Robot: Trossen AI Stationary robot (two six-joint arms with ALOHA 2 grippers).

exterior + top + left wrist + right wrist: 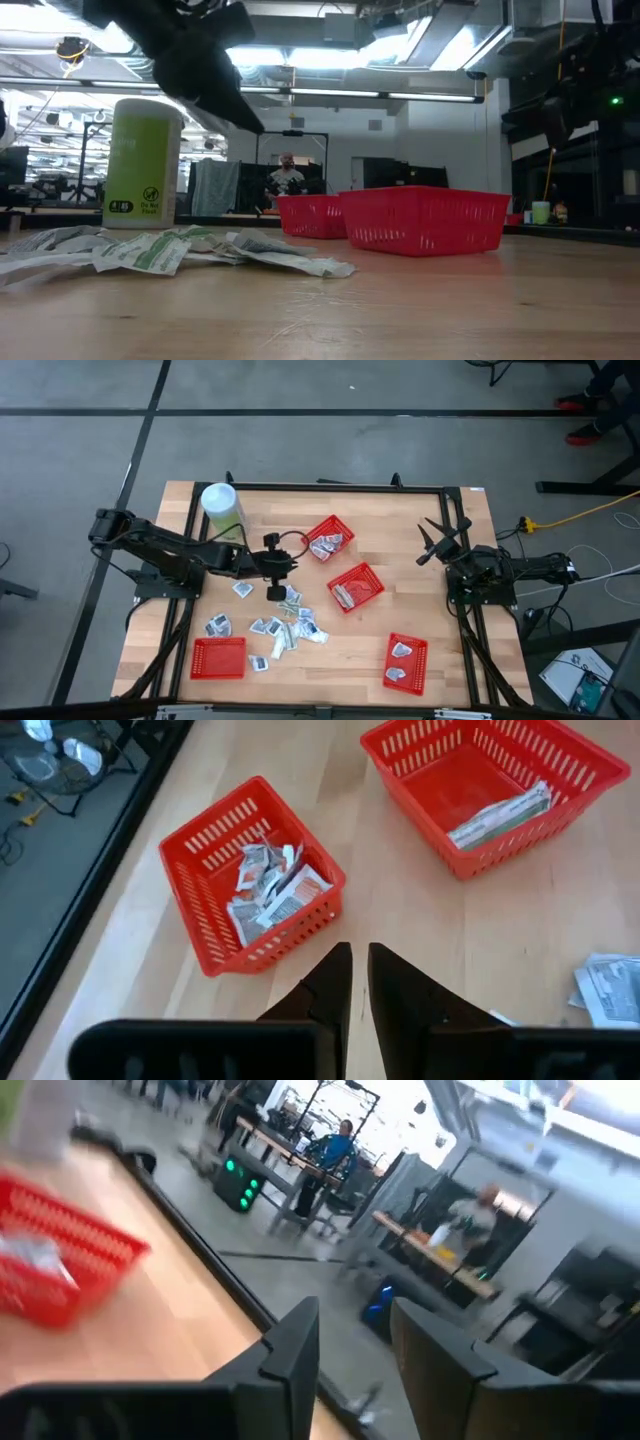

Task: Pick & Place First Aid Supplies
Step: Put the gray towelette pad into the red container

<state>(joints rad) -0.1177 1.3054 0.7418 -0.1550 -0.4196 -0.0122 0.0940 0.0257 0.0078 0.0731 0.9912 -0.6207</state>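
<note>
The first aid supplies are small white-grey packets scattered on the wooden table toward its near left; in the low view the packets lie flat in a loose heap. My left gripper hangs above the far edge of that scatter. In the left wrist view the left gripper is shut with only a slit between its fingers and nothing in it. It points toward two red baskets. My right gripper waits open near the table's right edge, and the right wrist view shows it empty.
There are several red mesh baskets. One at centre far holds packets, as do one at centre and one near right. The near-left basket holds none. A pale-green canister stands far left. People show in the room behind.
</note>
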